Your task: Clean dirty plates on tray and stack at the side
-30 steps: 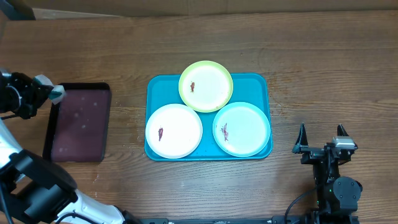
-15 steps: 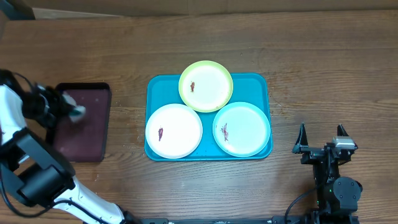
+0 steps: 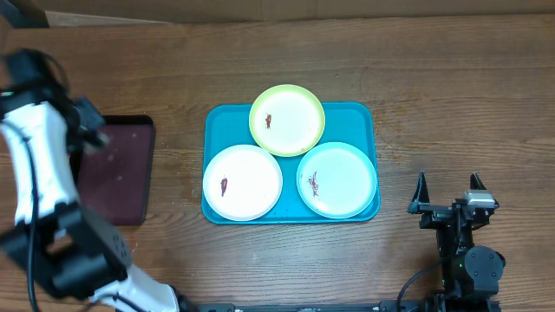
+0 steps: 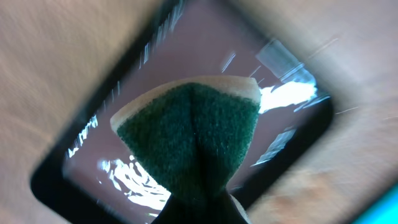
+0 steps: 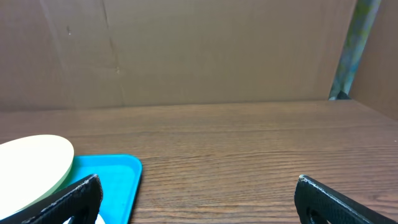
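The left fingers (image 3: 90,132) were pinched shut on a green-faced, cream-backed foam sponge (image 4: 193,134) above the dark maroon rectangular tray (image 3: 117,186). The right fingers (image 3: 422,192) were spread wide, holding nothing, over the wooden tabletop (image 3: 451,87). 3 small round smeared plates (image 3: 243,182) lay on the turquoise rectangular plastic tray (image 3: 221,126).

The overhead view looks straight down on the tabletop (image 3: 451,78), with the blue tray (image 3: 224,121) mid-frame and the maroon tray (image 3: 113,173) at left. The left wrist view hangs close over that maroon tray, a sponge (image 4: 193,143) filling its centre. The right wrist view looks low and level toward a cardboard wall (image 5: 186,50), with the blue tray's corner at lower left.
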You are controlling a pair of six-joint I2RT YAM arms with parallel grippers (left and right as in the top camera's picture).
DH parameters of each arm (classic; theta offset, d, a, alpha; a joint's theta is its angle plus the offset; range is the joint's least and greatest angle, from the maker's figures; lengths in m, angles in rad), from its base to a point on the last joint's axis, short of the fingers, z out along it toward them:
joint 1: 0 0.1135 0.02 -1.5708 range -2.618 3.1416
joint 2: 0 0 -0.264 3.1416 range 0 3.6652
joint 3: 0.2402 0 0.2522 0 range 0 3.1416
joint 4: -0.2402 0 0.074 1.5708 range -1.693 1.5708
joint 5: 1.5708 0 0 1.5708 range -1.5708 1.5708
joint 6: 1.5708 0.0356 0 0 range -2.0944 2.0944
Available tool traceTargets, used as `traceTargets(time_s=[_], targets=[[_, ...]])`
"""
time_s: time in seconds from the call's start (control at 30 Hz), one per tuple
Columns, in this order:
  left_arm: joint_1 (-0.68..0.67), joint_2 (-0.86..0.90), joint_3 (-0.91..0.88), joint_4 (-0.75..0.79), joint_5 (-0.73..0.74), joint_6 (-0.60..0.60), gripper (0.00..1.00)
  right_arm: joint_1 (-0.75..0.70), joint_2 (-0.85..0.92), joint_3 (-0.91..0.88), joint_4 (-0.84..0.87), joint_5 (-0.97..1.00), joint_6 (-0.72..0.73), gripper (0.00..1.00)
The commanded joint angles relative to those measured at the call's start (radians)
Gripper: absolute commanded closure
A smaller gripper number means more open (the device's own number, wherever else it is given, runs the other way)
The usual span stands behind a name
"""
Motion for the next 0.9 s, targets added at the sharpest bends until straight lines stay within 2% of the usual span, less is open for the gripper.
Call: traceTargets(time_s=[0.0,0.17,0.3,0.43,0.53,0.63,0.77,0.87], targets=[[0.01,0.042,0.01,-0.039,-0.162,-0.04,0.96,0.006,-0.008,-0.011,0.007,-0.001,0.0,0.0],[0.021,0.021,0.278,-0.226,-0.088,-0.084,0.96,0.006,-0.008,-0.011,0.007,-0.001,0.0,0.0],[0.004,-0.039,0.429,-0.278,0.006,-0.082,0.96,0.006,-0.008,-0.011,0.007,-0.001,0.0,0.0],[-0.006,-0.056,0.391,-0.219,-0.032,-0.082,0.96,0.006,-0.008,-0.011,0.007,-0.001,0.0,0.0],[-0.005,-0.028,0.251,-0.145,-0.023,-0.079,0.96,0.006,-0.008,-0.011,0.007,-0.001,-0.001,0.0],[-0.005,0.024,0.127,-0.094,0.009,-0.027,0.96,0.006,-0.008,-0.011,0.007,-0.001,0.0,0.0],[-0.005,0.051,0.174,-0.146,0.116,-0.025,0.96,0.006,-0.008,-0.011,0.007,-0.001,0.0,0.0],[-0.007,0.026,0.34,-0.232,0.211,-0.022,0.96,0.006,-0.008,-0.011,0.007,-0.001,0.0,0.0]])
